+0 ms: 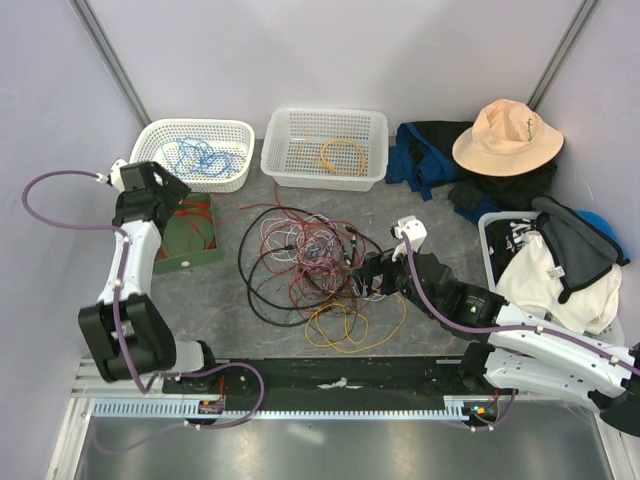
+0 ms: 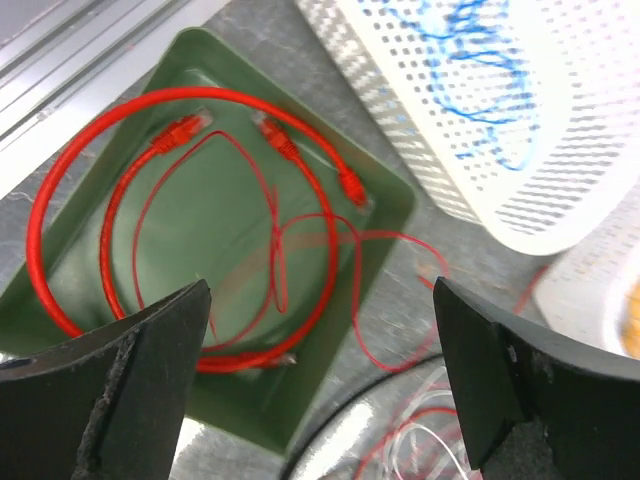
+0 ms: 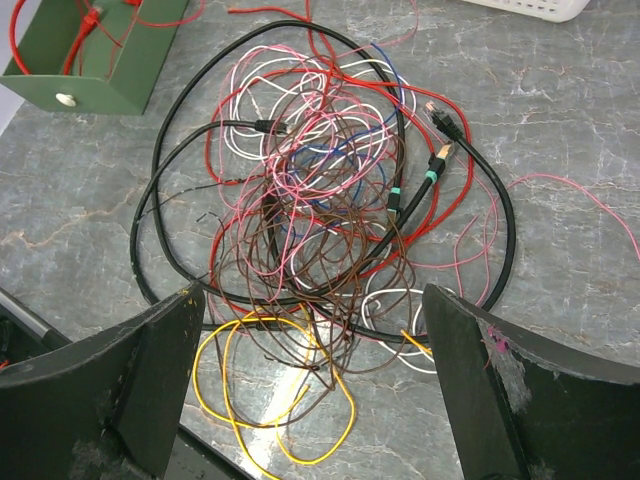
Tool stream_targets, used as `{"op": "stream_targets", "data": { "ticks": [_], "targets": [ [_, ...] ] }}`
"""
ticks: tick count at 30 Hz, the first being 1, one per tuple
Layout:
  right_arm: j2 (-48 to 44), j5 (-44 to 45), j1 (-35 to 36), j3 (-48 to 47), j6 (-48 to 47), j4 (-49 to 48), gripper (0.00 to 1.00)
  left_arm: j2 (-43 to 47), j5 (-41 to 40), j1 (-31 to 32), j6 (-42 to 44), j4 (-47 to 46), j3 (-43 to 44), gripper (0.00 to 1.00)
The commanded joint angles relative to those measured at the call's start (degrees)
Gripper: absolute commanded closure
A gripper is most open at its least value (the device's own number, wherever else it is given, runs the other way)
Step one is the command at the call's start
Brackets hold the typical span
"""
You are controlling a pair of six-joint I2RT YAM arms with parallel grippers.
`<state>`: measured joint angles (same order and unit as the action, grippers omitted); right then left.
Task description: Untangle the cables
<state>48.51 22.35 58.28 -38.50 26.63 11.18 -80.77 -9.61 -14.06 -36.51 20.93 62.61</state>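
Observation:
The cables lie in a tangled heap (image 1: 300, 260) at the table's middle: a thick black loop (image 3: 505, 230) around red, pink, white, blue and maroon wires (image 3: 320, 190), with yellow loops (image 3: 215, 390) at the near edge. My right gripper (image 1: 370, 272) hovers at the heap's right near side. In the right wrist view it (image 3: 312, 300) is open and empty, with the jaws wide apart above the maroon and yellow strands. My left gripper (image 1: 170, 205) is open and empty above the green tray (image 2: 385, 200), which holds coiled red cables (image 2: 45, 200).
A white basket (image 1: 235, 130) with blue cables (image 2: 480, 50) stands at the back left. A second white basket (image 1: 375, 125) holds a yellow cable (image 1: 342, 155). A hat (image 1: 505, 135), dark clothes and a bin of clothes (image 1: 550, 265) fill the right side.

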Motion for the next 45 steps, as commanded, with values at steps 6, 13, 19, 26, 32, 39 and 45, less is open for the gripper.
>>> {"op": "stream_targets", "data": {
  "ticks": [6,13,19,26,32,39,45],
  "targets": [
    [1.3,1.6,0.0,-1.0,-0.8,-2.7,0.02,22.3,6.1,4.9,-7.3,-2.3,-8.5,0.0],
    [3.3,1.6,0.1,-2.0,0.4,-2.8,0.02,27.8,-0.1,24.8,-7.4,-2.8,-12.6,0.0],
    [5.6,6.4,0.0,-0.7,-0.1,-2.0,0.02,25.4,-7.3,44.8,-6.6,-2.1,-14.8,0.0],
    [15.6,7.4,-0.2,-1.8,1.2,-5.2,0.02,23.0,-9.8,56.1,-8.7,-3.4,-20.9,0.0],
    [26.7,6.6,-6.5,-8.0,2.6,-8.8,0.02,29.5,-6.5,56.3,-10.3,-2.8,-25.3,0.0],
    [38.6,-1.4,-18.5,-16.6,4.8,-14.2,0.06,39.2,-7.9,56.2,-12.2,4.0,-27.5,0.0],
    [48.5,-0.6,-22.7,-21.9,3.8,-8.8,0.16,41.9,-11.2,56.2,-13.7,7.5,-28.1,0.0]
  ]
}}
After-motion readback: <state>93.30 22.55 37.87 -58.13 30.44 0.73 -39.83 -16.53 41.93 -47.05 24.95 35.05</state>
